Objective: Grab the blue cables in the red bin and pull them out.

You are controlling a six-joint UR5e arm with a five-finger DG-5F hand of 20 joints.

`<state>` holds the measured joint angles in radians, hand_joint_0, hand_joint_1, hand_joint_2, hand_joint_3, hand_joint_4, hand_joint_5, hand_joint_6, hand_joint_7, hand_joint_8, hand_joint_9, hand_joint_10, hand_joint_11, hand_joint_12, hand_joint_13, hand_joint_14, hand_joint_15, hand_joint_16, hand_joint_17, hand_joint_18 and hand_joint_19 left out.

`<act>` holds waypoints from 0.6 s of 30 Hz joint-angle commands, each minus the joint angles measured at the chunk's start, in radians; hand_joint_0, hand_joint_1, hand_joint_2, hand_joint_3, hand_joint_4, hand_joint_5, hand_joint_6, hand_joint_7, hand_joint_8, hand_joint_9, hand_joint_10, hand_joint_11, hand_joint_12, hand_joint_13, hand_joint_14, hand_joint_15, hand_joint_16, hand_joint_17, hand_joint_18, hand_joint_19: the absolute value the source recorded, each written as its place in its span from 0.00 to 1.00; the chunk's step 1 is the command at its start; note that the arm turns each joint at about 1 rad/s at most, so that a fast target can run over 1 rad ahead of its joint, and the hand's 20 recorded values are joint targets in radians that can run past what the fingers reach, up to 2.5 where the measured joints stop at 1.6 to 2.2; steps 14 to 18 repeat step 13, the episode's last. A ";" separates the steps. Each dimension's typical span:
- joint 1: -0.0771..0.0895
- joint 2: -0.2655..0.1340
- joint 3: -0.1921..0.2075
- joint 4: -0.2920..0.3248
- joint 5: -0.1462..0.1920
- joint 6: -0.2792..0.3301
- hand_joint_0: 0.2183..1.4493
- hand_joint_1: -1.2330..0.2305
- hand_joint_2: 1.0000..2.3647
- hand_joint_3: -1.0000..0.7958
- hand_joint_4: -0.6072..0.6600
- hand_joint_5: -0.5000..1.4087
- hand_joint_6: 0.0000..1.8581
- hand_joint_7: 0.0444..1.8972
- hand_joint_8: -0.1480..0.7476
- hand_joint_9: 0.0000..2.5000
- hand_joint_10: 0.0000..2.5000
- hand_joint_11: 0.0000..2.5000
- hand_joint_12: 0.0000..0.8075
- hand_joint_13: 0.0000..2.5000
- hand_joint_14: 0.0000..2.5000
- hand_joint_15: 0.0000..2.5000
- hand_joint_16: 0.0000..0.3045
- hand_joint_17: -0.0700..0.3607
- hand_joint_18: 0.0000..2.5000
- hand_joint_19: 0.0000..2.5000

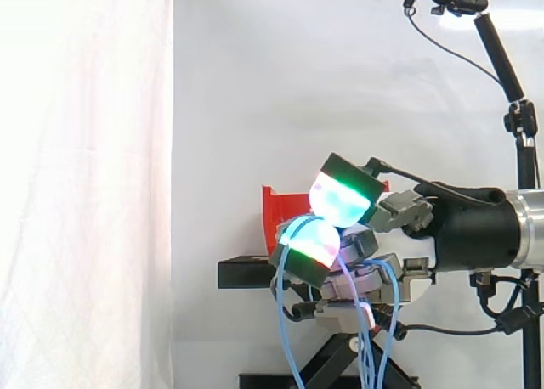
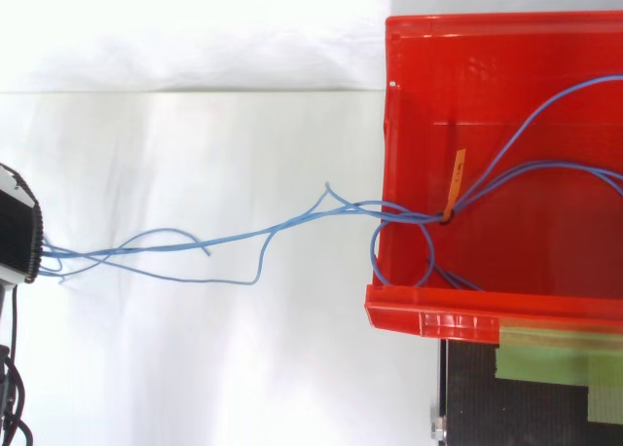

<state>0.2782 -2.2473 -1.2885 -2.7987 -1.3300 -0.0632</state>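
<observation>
Side view, left to right. White curtain (image 1: 85, 185) across the left portion. At centre, hand (image 1: 384, 211) on the arm (image 1: 476, 228) entering from the right edge, fingers curled. Glowing fingertip pads (image 1: 330, 198) stacked one above the other, green, white and cyan with a magenta edge. Closed on the blue cables (image 1: 280, 308): one strand drawn across the lower pad, the rest dropping from under the fingers in long loops past the bottom edge. Behind the pads, a corner of the red bin (image 1: 274, 211), seated on the black stand (image 1: 242, 274), with a black scissor base (image 1: 340, 368) beneath. At far right, a camera (image 1: 463, 0) on a black pole (image 1: 520, 151).

Top view, left to right. Black robot housing (image 2: 18, 234) at the left edge, cable ends meeting it. From there, blue cables (image 2: 409, 210) strung rightward over the white surface (image 2: 195, 368), strands spread and slightly slack, one loose end stopping well short of the bin. Crossing the left wall of the red bin (image 2: 438, 319) about halfway along it. Just inside that wall, gathered at an orange tie (image 2: 456, 183), with one loop lying on the bin floor beside the lower rim. Past the tie, strands fanning over the bin floor to the right edge. Part of the bundle outside the bin, part inside. Below the bin, black stand top carrying a green tape strip (image 2: 545, 353).
</observation>
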 commanded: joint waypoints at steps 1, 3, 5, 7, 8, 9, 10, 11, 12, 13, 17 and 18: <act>-0.001 0.000 0.000 0.001 0.000 0.001 0.58 0.20 0.01 0.24 0.46 0.66 0.48 0.31 0.43 0.37 0.86 0.57 0.40 0.49 0.49 0.56 0.14 0.38 0.40 0.49; 0.001 0.000 0.000 0.001 0.000 0.000 0.58 0.20 0.01 0.24 0.46 0.66 0.48 0.31 0.43 0.37 0.86 0.58 0.40 0.49 0.49 0.56 0.14 0.38 0.40 0.49; -0.001 -0.001 0.000 0.001 0.000 0.001 0.58 0.20 0.01 0.24 0.46 0.66 0.48 0.31 0.43 0.37 0.86 0.57 0.40 0.49 0.49 0.56 0.14 0.38 0.40 0.49; -0.001 0.000 0.000 -0.001 0.000 0.000 0.58 0.20 0.01 0.24 0.46 0.66 0.48 0.31 0.43 0.37 0.86 0.58 0.40 0.49 0.49 0.56 0.14 0.39 0.40 0.49; 0.001 0.000 0.000 -0.001 0.000 0.000 0.58 0.19 0.01 0.24 0.46 0.66 0.48 0.32 0.43 0.37 0.86 0.58 0.41 0.49 0.49 0.56 0.14 0.38 0.40 0.49; -0.001 0.000 0.000 -0.001 0.000 0.001 0.58 0.19 0.01 0.24 0.46 0.66 0.48 0.32 0.43 0.37 0.86 0.57 0.40 0.49 0.49 0.56 0.14 0.38 0.40 0.49; 0.001 0.000 0.000 -0.001 0.000 0.000 0.58 0.19 0.01 0.25 0.46 0.66 0.48 0.32 0.43 0.37 0.86 0.57 0.40 0.49 0.48 0.56 0.14 0.38 0.40 0.49; 0.001 0.000 0.000 -0.001 0.000 0.000 0.58 0.19 0.01 0.25 0.46 0.66 0.48 0.31 0.43 0.37 0.86 0.58 0.40 0.49 0.49 0.56 0.14 0.38 0.40 0.49; -0.001 0.000 0.000 0.001 0.000 0.000 0.58 0.19 0.01 0.25 0.46 0.66 0.48 0.32 0.43 0.37 0.86 0.57 0.40 0.49 0.49 0.56 0.14 0.38 0.40 0.49; 0.001 0.000 0.000 0.001 0.000 0.000 0.58 0.19 0.01 0.25 0.46 0.66 0.48 0.32 0.43 0.37 0.86 0.58 0.40 0.49 0.49 0.56 0.14 0.38 0.40 0.49; 0.001 0.000 0.000 0.001 0.000 0.000 0.58 0.19 0.01 0.25 0.46 0.66 0.48 0.32 0.43 0.37 0.86 0.58 0.40 0.49 0.49 0.56 0.14 0.38 0.40 0.49; 0.001 0.000 0.000 0.001 0.000 0.000 0.58 0.19 0.01 0.25 0.46 0.66 0.48 0.32 0.43 0.37 0.86 0.58 0.40 0.49 0.49 0.56 0.14 0.38 0.40 0.49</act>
